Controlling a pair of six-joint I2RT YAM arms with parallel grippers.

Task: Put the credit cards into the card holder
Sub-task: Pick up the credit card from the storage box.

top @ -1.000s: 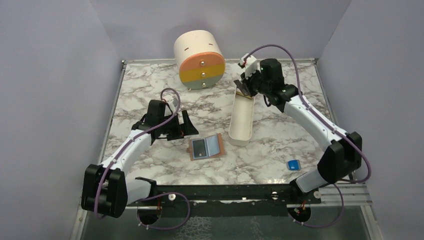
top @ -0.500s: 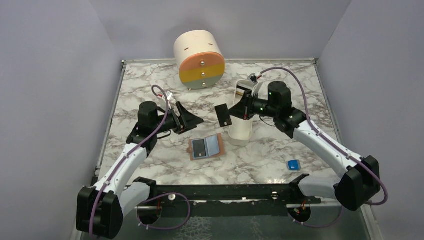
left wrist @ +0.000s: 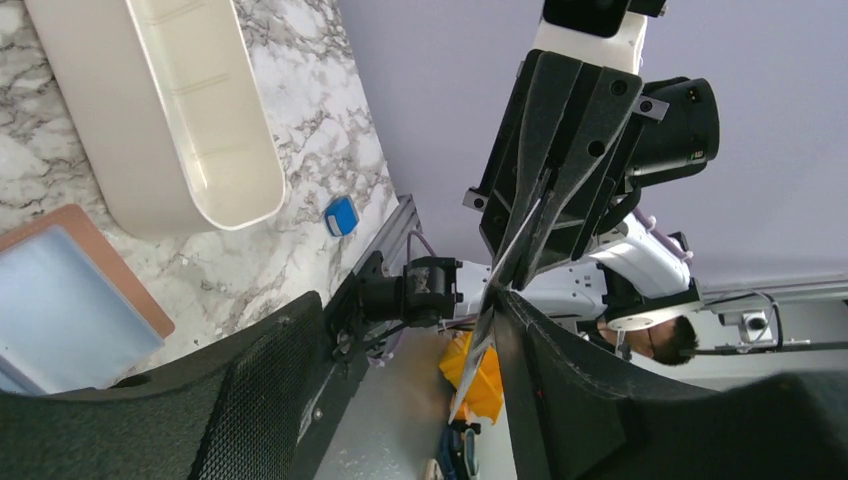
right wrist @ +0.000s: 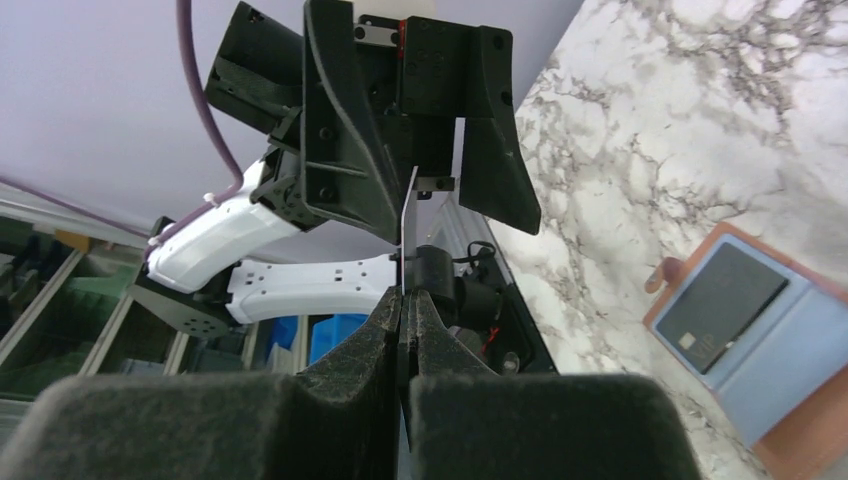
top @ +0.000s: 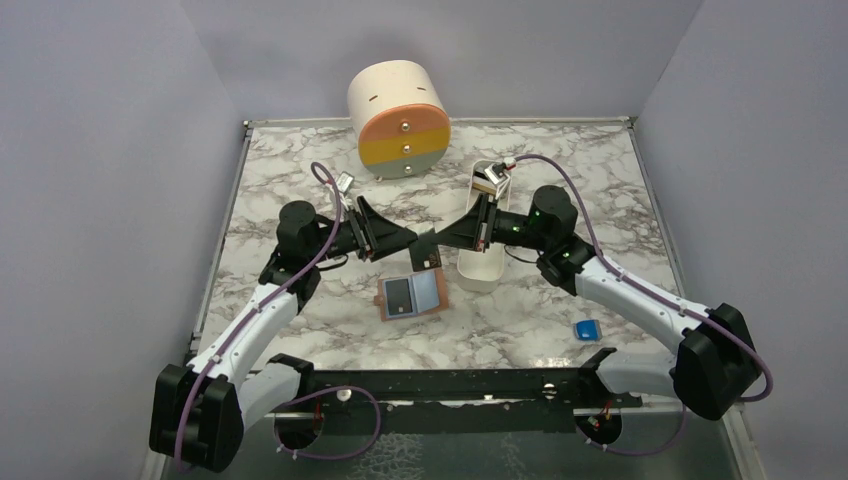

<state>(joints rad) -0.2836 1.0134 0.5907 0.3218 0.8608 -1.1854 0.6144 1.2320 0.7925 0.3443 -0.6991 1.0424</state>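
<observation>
1. We are bringing our right gripper (top: 443, 236) out of the upper right of the frame, away from the white tray's (top: 480, 272) far end, into the centre.
2. We are carrying a dark credit card (top: 426, 244) along, pinched in its closed jaws.
3. We are swinging our left gripper (top: 402, 238) from left of centre to meet it, tip to tip.
4. We are narrowing the left jaws, which are now straddling the card's free end.

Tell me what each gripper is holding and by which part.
The right gripper holds a dark credit card by one end, shut on it. The left gripper is open around the card's other end, not closed on it.
</observation>
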